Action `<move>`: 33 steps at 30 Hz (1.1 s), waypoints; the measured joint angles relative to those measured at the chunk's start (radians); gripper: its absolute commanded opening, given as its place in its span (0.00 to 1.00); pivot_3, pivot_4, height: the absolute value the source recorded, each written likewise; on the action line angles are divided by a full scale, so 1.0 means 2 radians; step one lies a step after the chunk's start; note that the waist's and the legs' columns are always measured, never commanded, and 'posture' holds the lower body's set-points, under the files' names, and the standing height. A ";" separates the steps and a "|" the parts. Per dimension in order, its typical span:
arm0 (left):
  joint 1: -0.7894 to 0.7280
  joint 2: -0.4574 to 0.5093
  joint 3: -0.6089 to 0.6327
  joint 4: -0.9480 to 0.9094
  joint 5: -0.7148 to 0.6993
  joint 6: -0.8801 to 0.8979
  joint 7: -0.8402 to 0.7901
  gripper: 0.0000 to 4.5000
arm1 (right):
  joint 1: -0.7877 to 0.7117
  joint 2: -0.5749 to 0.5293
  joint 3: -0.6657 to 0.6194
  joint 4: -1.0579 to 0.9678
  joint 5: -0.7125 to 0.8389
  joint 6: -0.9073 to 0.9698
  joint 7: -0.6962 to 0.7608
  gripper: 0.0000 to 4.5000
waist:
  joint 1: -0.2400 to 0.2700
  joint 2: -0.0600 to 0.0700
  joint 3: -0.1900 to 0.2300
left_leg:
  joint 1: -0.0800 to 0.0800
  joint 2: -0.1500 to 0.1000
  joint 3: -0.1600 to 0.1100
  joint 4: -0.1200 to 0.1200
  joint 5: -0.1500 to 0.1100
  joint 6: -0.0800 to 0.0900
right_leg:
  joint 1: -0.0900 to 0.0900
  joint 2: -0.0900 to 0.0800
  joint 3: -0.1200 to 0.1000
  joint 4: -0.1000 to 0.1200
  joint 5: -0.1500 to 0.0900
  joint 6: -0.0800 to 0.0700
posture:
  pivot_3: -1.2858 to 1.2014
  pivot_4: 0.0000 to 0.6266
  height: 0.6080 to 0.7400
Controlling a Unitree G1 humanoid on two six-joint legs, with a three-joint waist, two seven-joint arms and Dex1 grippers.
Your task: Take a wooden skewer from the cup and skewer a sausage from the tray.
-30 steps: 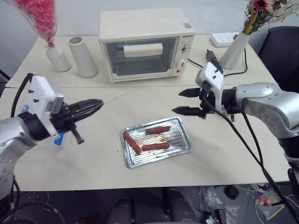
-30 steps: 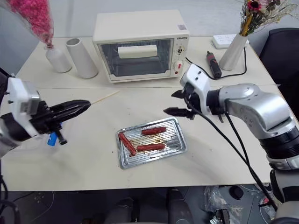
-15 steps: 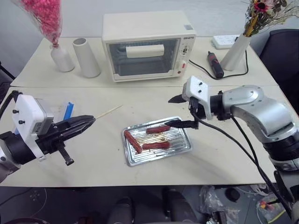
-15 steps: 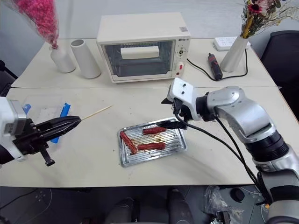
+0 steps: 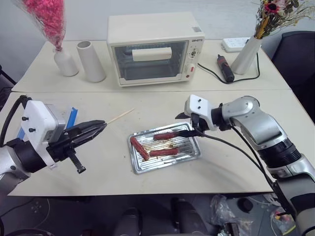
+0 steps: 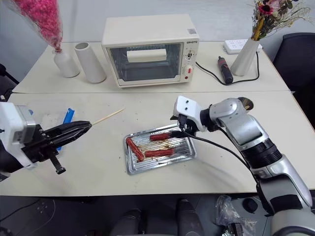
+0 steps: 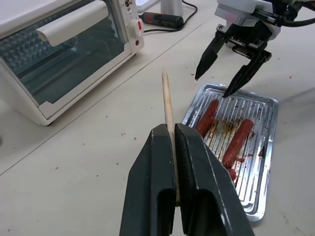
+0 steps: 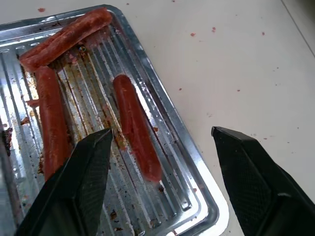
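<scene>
Skewer pickup done: left gripper [image 7: 173,142] clamps wooden skewer [image 7: 167,101]. Right gripper [image 8: 162,172], jaws wide, straddles sausage [image 8: 136,127] on tray [image 8: 197,169]; grasp & piercing remain.

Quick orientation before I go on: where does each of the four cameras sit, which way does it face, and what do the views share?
Left eye view: on the head, looking forward and down over the table; both arms show, left gripper and right gripper.
Right eye view: beside it on the head, same scene.
Left wrist view: along the shut left fingers clamping the wooden skewer, toward the tray and oven.
Right wrist view: looking down between the open right fingers at the sausage.
Shared: all four show the tray and sausages.
</scene>
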 measured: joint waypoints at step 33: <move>-0.022 0.013 -0.032 0.017 0.005 -0.010 0.001 0.00 | 0.106 0.031 0.025 -0.158 -0.032 0.095 -0.063 0.44 | 0.000 -0.001 0.000 | 0.000 0.000 -0.001 0.002 0.000 0.000 | 0.001 0.000 0.000 0.002 0.000 0.000 | 0.52 0.24 1.00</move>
